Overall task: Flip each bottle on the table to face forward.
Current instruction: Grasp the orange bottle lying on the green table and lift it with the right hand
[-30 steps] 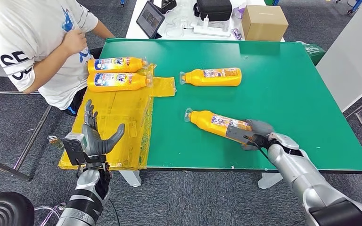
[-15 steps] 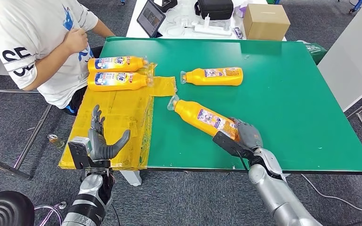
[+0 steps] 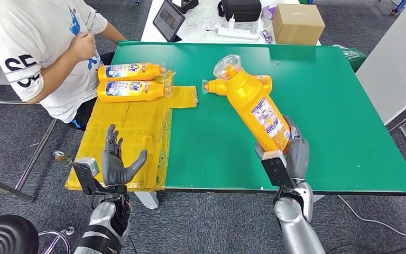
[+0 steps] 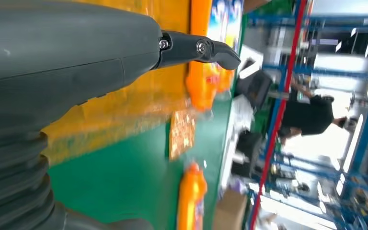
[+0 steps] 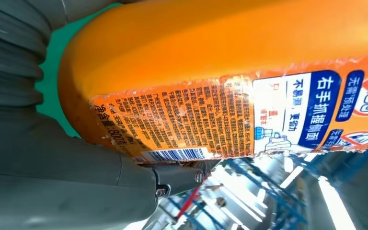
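Right hand [image 3: 291, 159] grips the base of an orange bottle [image 3: 256, 108] and holds it lifted off the green surface [image 3: 338, 106], near the front edge.
The bottle tilts up and away from the robot, its clear cap [image 3: 226, 66] highest, and the right wrist view shows its printed back label [image 5: 249, 115] with a barcode beside the index finger. Left hand [image 3: 117, 163] is raised in front of the surface's front-left corner with its fingers spread, holding nothing. A second orange bottle [image 3: 214, 86] lies on its side toward the back edge, partly hidden behind the lifted one. Two more bottles [image 3: 131, 81] lie side by side on a yellow sheet [image 3: 127, 137] along the left edge, just beside a seated person [image 3: 42, 47].
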You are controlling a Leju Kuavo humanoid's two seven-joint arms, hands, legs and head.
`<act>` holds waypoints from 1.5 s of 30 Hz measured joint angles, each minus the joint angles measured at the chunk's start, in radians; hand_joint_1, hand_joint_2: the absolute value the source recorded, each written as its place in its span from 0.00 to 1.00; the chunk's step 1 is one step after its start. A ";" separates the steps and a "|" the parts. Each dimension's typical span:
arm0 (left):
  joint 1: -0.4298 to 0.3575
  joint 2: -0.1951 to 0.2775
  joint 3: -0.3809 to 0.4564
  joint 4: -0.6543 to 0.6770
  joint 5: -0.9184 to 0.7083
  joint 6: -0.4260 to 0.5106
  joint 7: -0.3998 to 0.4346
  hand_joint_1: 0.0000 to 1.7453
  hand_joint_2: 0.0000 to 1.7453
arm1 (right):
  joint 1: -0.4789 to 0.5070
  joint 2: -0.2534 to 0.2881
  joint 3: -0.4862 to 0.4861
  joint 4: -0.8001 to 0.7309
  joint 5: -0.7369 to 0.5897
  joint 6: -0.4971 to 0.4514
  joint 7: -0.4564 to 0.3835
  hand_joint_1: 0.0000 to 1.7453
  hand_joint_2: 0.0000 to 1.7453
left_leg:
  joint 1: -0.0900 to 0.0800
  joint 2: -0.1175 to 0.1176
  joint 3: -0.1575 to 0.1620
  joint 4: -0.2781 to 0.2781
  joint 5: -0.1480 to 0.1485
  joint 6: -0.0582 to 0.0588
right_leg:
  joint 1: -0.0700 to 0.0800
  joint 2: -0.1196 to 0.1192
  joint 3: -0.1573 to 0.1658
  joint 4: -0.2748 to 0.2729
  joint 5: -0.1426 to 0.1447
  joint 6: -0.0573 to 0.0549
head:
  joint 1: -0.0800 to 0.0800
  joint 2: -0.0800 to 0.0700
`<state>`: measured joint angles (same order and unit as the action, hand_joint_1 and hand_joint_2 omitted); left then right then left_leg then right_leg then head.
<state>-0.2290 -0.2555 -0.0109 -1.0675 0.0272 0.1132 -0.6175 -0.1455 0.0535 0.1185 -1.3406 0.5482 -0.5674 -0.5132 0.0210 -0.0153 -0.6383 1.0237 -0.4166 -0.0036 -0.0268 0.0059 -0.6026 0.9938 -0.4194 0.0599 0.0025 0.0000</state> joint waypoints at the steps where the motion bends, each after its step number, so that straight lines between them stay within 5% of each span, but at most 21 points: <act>1: 0.001 -0.001 -0.007 -0.006 0.005 -0.007 0.004 0.00 1.00 | 0.011 0.009 -0.001 -0.012 -0.003 -0.001 -0.011 1.00 1.00 | 0.000 0.000 0.000 0.000 0.000 0.000 | 0.000 0.000 0.000 0.000 0.000 0.000 | 0.000 0.000; 5: 0.005 -0.003 -0.029 -0.020 0.039 -0.048 0.026 0.00 1.00 | 0.034 0.029 -0.002 -0.037 -0.010 0.003 -0.037 1.00 1.00 | 0.000 0.000 0.000 0.000 0.000 0.000 | 0.000 0.000 0.000 0.000 0.000 0.000 | 0.000 0.000; 15: 0.081 -0.003 -0.180 -0.105 0.266 -0.363 0.146 0.00 1.00 | 0.096 0.103 0.074 0.057 -0.024 0.085 -0.171 1.00 1.00 | 0.000 0.000 -0.001 0.000 -0.001 -0.001 | 0.000 0.000 -0.001 0.000 -0.001 0.000 | 0.000 0.000; 26: 0.091 -0.001 -0.286 -0.149 0.250 -0.377 0.133 0.00 1.00 | 0.047 0.174 0.234 0.331 -0.035 0.118 -0.181 1.00 1.00 | 0.000 0.000 -0.001 -0.001 0.000 -0.001 | 0.000 0.000 -0.001 0.000 0.000 0.000 | 0.000 0.000; 45: 0.095 0.008 -0.337 -0.175 0.172 -0.364 0.097 0.00 1.00 | -0.041 0.206 0.268 0.470 -0.116 0.136 -0.186 1.00 1.00 | 0.000 0.000 -0.001 -0.001 0.000 -0.001 | 0.000 0.000 -0.001 0.000 0.000 0.000 | 0.000 0.000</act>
<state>-0.1342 -0.2473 -0.3479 -1.2424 0.1996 -0.2511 -0.5203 -0.1864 0.2590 0.3866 -0.8706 0.4321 -0.4312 -0.6988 0.0213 -0.0151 -0.6393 1.0231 -0.4170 -0.0044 -0.0266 0.0059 -0.6036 0.9938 -0.4198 0.0598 0.0028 0.0000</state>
